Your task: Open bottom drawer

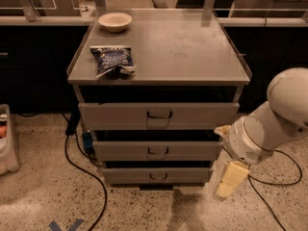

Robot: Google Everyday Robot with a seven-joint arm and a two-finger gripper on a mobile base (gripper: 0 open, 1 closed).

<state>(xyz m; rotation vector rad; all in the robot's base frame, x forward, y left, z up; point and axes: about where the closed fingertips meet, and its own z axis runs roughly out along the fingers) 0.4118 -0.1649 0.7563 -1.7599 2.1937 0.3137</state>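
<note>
The grey metal cabinet [159, 47] has three drawer fronts, stacked. The bottom drawer [156, 176] is the slimmest one, lowest near the floor, with a small dark loop handle [159, 176]. Its front stands about flush with the cabinet. My gripper [231, 178] is pale yellow and hangs from the white arm [269, 124] at the right. It is just to the right of the bottom drawer's right end, low near the floor, and apart from the handle.
A blue snack bag [111, 60] and a white bowl [115, 21] lie on the cabinet top. Black cables [84, 170] run across the speckled floor at left and right. A pale bin [6, 138] stands at the far left. Dark counters line the back.
</note>
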